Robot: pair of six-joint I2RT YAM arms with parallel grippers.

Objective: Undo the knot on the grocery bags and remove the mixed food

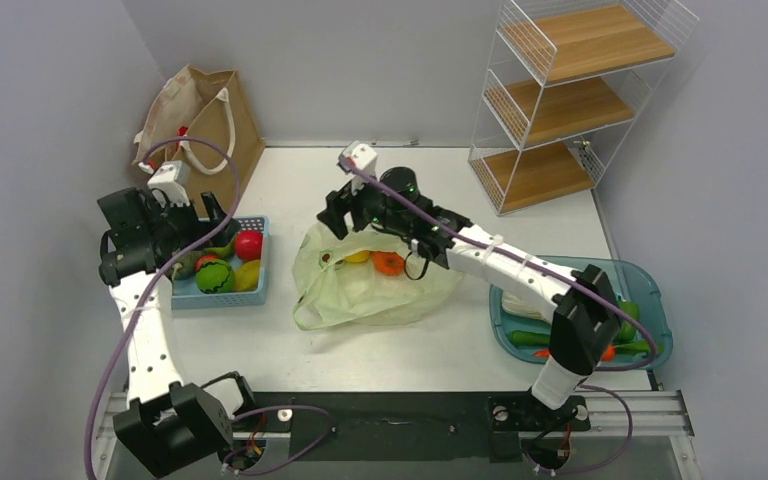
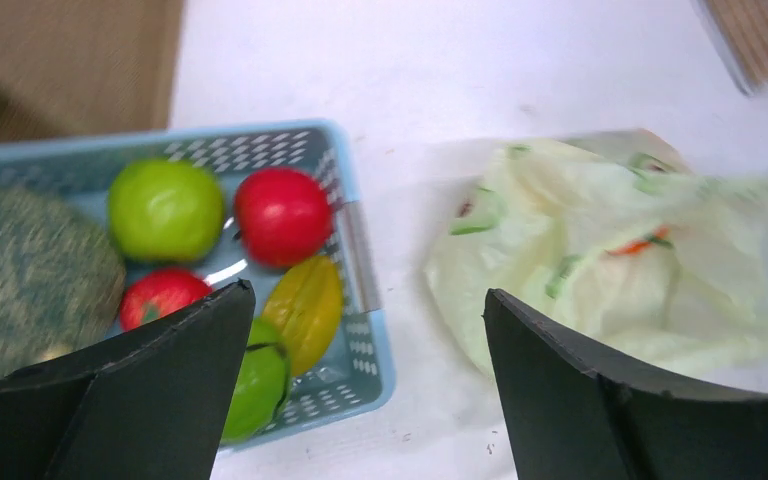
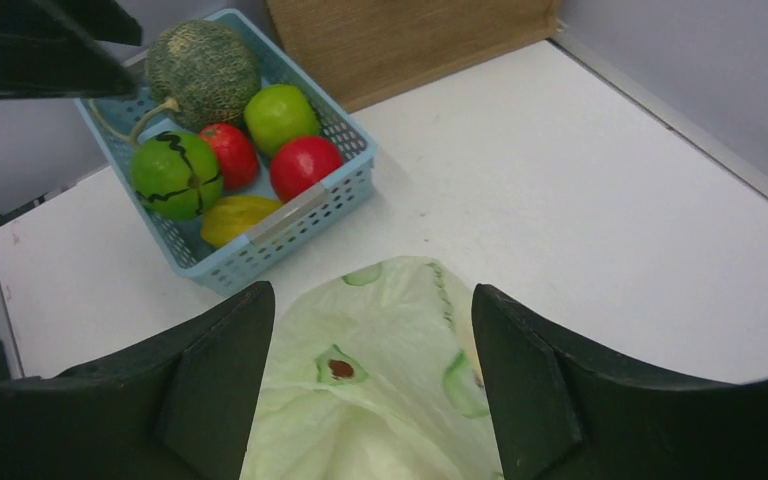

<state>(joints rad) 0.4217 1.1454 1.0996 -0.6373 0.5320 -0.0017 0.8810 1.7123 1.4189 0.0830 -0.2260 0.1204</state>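
Filling a grey-walled corner, the white table [image 1: 380, 345] carries the plastic bag [image 1: 360, 290] centrally, blue basket [image 1: 222, 301] at its left edge. Both the left gripper [image 2: 367, 290] and right gripper [image 3: 372, 287] gape.

white table [image 1: 380, 345], green bag [image 1: 360, 295], blue basket [image 1: 222, 299]

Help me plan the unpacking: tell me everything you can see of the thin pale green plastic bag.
The thin pale green plastic bag is translucent and crinkly, printed with halved avocados. It lies slumped on the white table, between the blue perforated basket and the teal tray, touching neither. An orange piece and a yellow piece show at its far side. The right pincer hangs open over it; contact cannot be judged.
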